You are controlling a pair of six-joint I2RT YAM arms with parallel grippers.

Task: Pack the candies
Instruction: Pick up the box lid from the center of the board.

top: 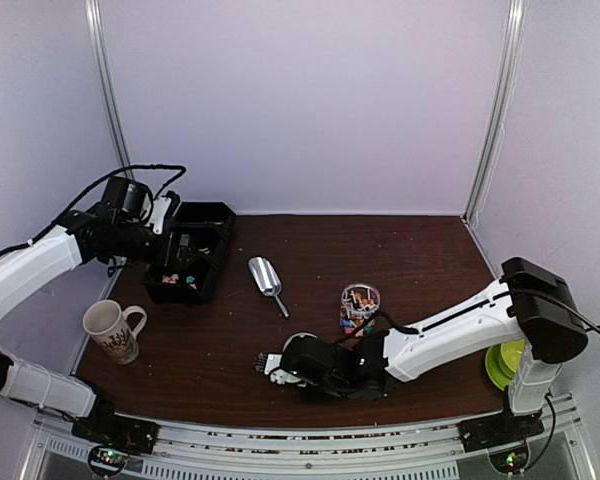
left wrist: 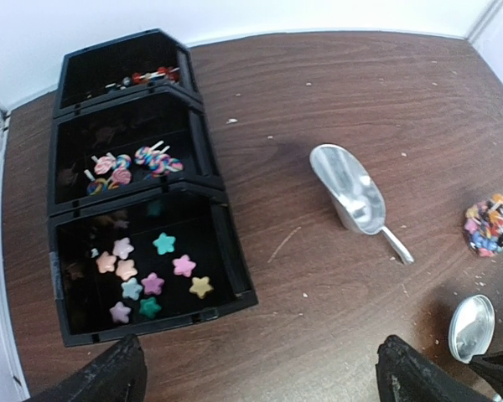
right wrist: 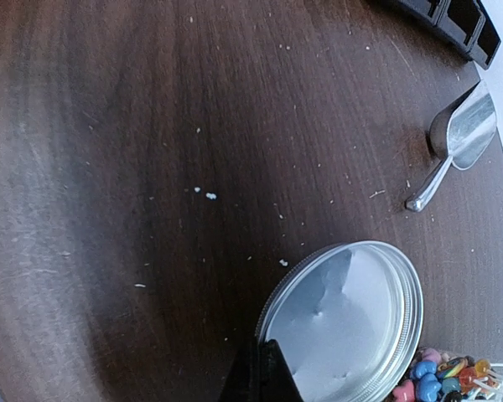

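Right pincer (right wrist: 267,362) clamps the rim of a round silver metal lid (right wrist: 352,322) just beside the clear jar (top: 359,297) of multicoloured candies (right wrist: 427,387), apparently ready to cap it. Well apart from the jar, the left pincer (left wrist: 260,374) hovers wide open over a black three-compartment tray (left wrist: 159,324) holding more.

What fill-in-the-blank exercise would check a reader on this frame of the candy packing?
1. The pastel candies in the black tray's end compartment are ___-shaped.
2. The metal scoop lies on the table between the tray and the glass ___.
3. The left gripper has its jaws ___.
4. The right gripper is shut on the rim of the round metal ___.

Missing words: star; jar; open; lid.
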